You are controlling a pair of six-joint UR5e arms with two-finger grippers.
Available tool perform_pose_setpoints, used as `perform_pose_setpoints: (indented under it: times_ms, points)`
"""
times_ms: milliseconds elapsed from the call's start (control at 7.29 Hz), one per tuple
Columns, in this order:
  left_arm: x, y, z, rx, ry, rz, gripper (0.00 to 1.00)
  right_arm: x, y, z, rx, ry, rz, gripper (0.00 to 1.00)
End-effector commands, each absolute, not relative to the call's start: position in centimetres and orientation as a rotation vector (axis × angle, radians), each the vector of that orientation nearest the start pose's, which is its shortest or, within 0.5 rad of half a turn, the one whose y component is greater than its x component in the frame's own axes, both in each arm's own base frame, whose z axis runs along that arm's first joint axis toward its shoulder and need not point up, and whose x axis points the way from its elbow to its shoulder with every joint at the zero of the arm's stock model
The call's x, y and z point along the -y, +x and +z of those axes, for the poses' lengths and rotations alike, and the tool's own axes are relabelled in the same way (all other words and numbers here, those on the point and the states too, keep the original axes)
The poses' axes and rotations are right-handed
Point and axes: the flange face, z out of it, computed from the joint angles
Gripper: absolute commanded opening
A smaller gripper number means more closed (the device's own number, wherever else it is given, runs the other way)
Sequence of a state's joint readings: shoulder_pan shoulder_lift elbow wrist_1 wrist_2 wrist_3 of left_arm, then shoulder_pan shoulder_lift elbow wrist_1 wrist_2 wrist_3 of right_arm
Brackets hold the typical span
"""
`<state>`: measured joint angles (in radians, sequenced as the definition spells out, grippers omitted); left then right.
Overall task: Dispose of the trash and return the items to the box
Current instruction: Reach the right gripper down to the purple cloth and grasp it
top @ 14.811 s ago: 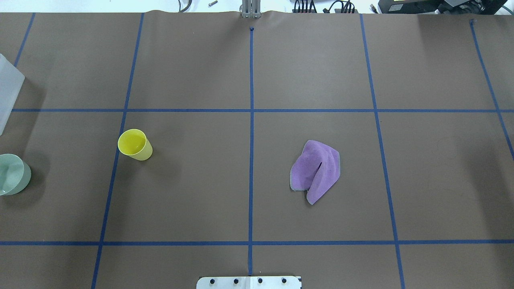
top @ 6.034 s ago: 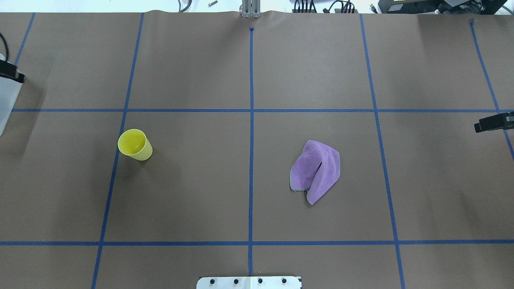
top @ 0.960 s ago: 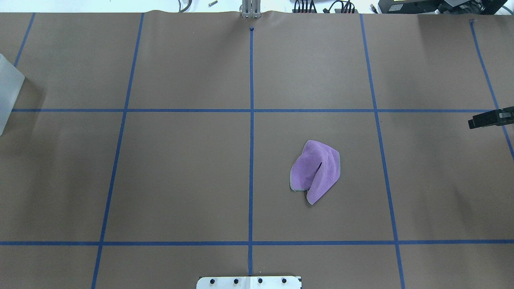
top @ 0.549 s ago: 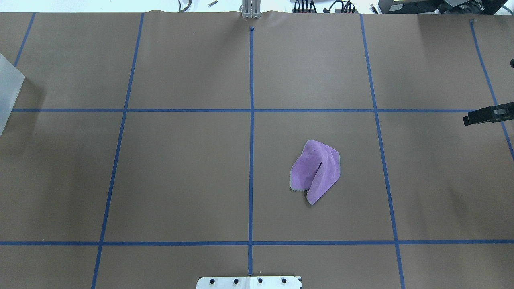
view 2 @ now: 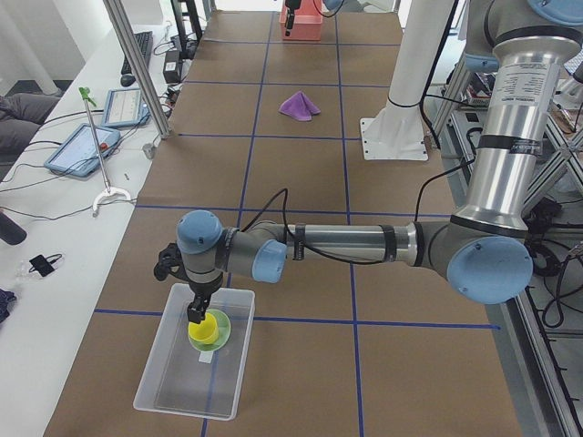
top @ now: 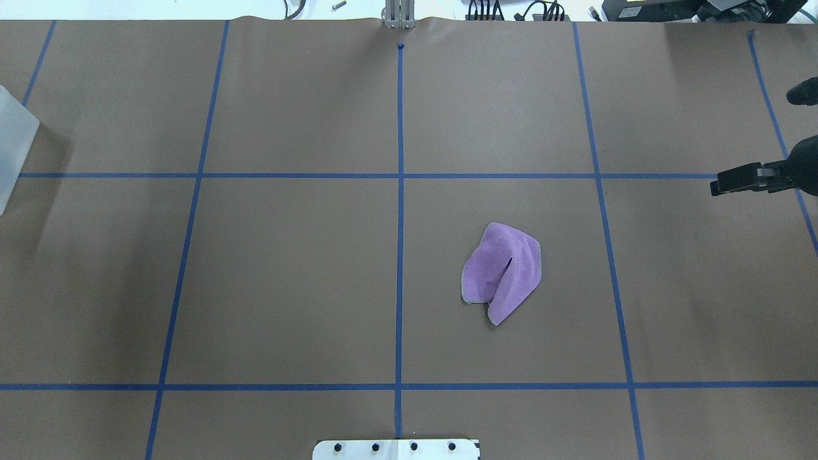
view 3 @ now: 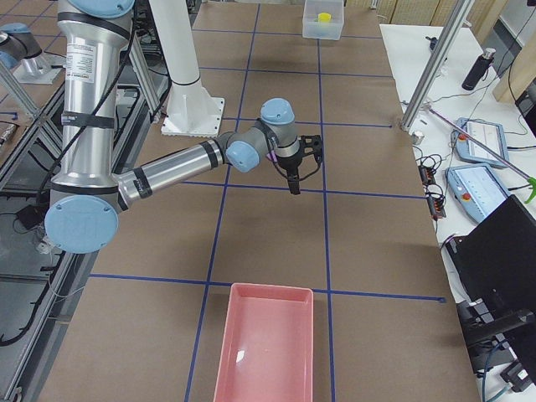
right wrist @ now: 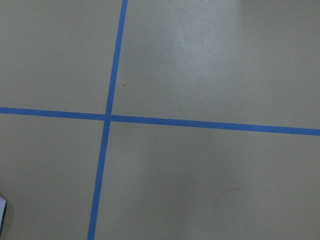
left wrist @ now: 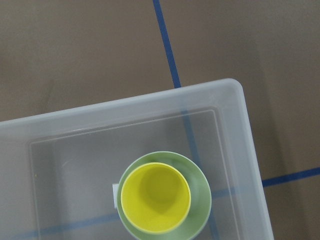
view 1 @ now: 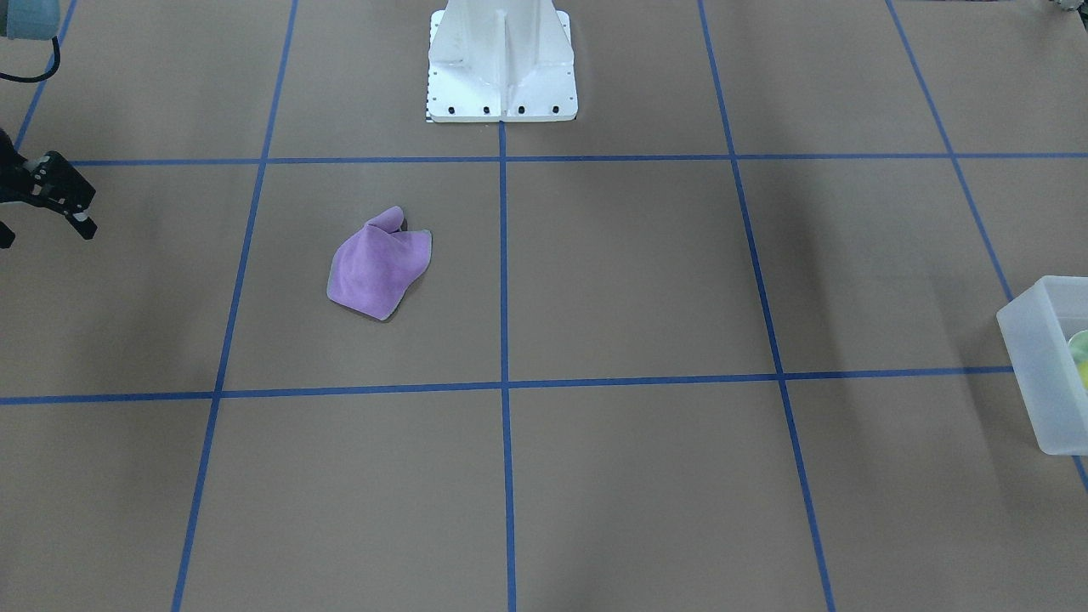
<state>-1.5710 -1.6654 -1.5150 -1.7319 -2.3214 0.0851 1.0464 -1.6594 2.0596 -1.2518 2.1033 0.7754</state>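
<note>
The left hand (view 2: pixel 195 316) points down; the right hand (view 1: pixel 44 231) hovers, fingers spread.

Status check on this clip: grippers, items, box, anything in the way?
Right gripper open, empty. Left gripper over the tub, state unreadable. Yellow cup nested in green bowl inside tub. Purple cloth on table, apart from both arms.

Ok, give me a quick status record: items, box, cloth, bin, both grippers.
cup: upright, nested inside the bowl
bowl: in the box
box: at the table's left end
cloth: purple, crumpled on the table, nothing touching it
bin: pink, at the table's right end
left gripper: over the box, right at the cup; open or shut cannot be told
right gripper: open, holding nothing, above the table, well short of the cloth
</note>
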Motion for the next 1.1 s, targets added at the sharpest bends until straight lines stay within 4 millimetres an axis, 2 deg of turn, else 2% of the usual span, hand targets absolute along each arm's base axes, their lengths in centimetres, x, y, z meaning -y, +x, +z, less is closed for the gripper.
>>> perform_pose_setpoints:
  times_ms: [0, 137, 274, 411, 549, 686, 823, 960]
  points:
    - [46.8, -8.7, 58.1, -0.746, 0.171, 0.193, 0.99, 43.7, -21.0, 39.3, 0.872, 0.239, 0.105, 1.00]
    - [45.3, -9.1, 59.2, -0.746, 0.159, 0.203, 0.99, 42.7, -23.9, 36.4, 0.909, 0.235, 0.129, 1.00]
    - [45.2, -9.2, 59.1, -0.746, 0.161, 0.202, 0.99, 41.1, -27.2, 33.9, 0.922, 0.218, 0.168, 1.00]
    - [45.2, -9.3, 59.3, -0.745, 0.159, 0.200, 0.99, 40.0, -30.9, 30.4, 0.891, 0.220, 0.200, 1.00]
    - [45.2, -9.3, 59.5, -0.744, 0.157, 0.199, 0.99, 39.0, -35.1, 26.7, 0.839, 0.213, 0.234, 1.00]
    - [45.1, -9.3, 59.6, -0.744, 0.154, 0.198, 0.99, 37.0, -39.4, 24.1, 0.800, 0.220, 0.233, 1.00]
    - [45.1, -9.3, 59.9, -0.745, 0.148, 0.196, 0.99, 35.8, -42.6, 22.9, 0.796, 0.220, 0.253, 1.00]
    - [45.1, -9.3, 60.3, -0.746, 0.141, 0.193, 0.99, 34.9, -45.5, 23.5, 0.757, 0.245, 0.264, 1.00]
